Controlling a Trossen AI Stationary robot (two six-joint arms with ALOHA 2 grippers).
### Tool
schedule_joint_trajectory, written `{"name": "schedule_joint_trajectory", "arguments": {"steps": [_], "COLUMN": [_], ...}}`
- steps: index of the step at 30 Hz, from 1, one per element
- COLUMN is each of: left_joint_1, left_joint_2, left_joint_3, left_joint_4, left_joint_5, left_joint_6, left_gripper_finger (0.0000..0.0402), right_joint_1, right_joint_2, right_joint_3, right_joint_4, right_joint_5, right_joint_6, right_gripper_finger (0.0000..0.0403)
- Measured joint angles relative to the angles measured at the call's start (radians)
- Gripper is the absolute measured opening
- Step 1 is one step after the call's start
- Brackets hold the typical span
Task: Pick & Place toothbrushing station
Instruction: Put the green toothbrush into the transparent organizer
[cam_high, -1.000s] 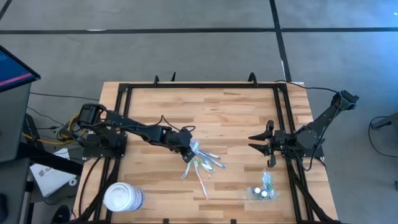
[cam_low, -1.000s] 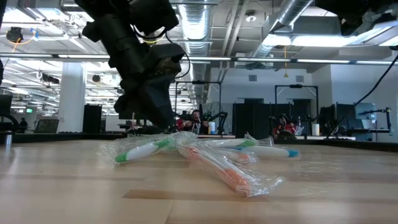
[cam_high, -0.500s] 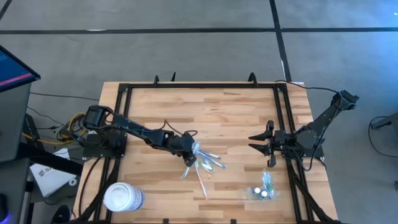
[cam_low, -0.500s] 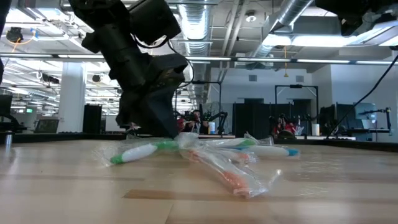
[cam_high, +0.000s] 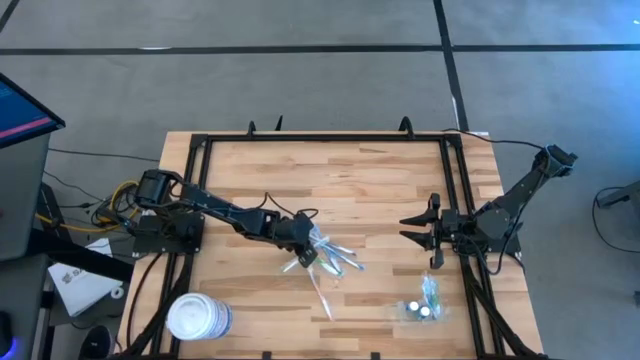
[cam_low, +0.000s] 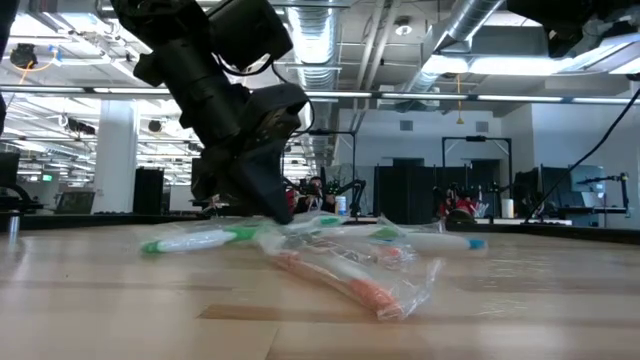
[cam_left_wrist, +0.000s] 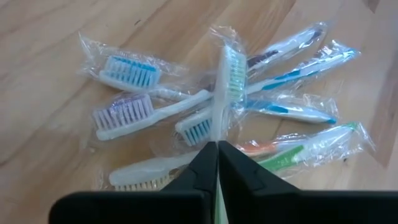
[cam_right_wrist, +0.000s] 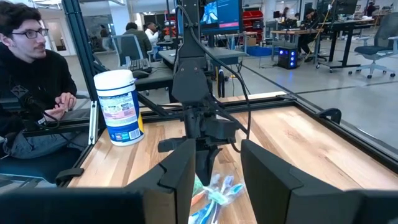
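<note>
While you look straight down, you have a pale wooden table (cam_high: 380, 190) with a dark frame round it, set on a grey floor crossed by dark lines. Your left gripper (cam_high: 305, 256) is at mid-table, at the near edge of a heap of wrapped toothbrushes (cam_high: 330, 262). Your right gripper (cam_high: 417, 229) waits over the table's right side, its fingers partly open. The toothbrushing station (cam_high: 420, 305), a small clear holder, lies near the table's front right, well apart from both grippers. A large white round tub (cam_high: 198, 317) stands at the front left corner.

From table height, you see a wide room of ceiling pipes, strip lights and far desks. The left gripper (cam_low: 268, 205) comes down at a slant to the bagged toothbrushes (cam_low: 320, 255), which lie flat on the wood. The holder does not show here.

Past your left wrist, the two dark fingers (cam_left_wrist: 202, 168) stand pressed together, with a white toothbrush (cam_left_wrist: 222, 93) in clear wrap caught between them and standing on edge above the others.

Past your right wrist, the fingers (cam_right_wrist: 177, 171) stand partly open with nothing between them. Beyond them are the left arm (cam_right_wrist: 193, 93), the tub (cam_right_wrist: 119, 106) and a seated person (cam_right_wrist: 31, 81) at the table's far side.
</note>
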Motion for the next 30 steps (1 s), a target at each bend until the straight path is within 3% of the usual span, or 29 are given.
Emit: {"name": "schedule_joint_trajectory", "arguments": {"steps": [16, 30], "left_joint_1": [-0.005, -0.005], "left_joint_2": [-0.001, -0.001], "left_joint_3": [0.0, 0.0], "left_joint_4": [0.086, 0.358], "left_joint_5": [-0.006, -0.009], "left_joint_6": [0.042, 0.172], "left_gripper_finger": [0.0, 0.0], "right_joint_1": [0.0, 0.0], "right_joint_2": [0.0, 0.0], "right_joint_3": [0.0, 0.0], "right_joint_4": [0.0, -0.001], "right_joint_5": [0.0, 0.0], "right_joint_6": [0.0, 0.0], "right_gripper_finger": [0.012, 0.012]}}
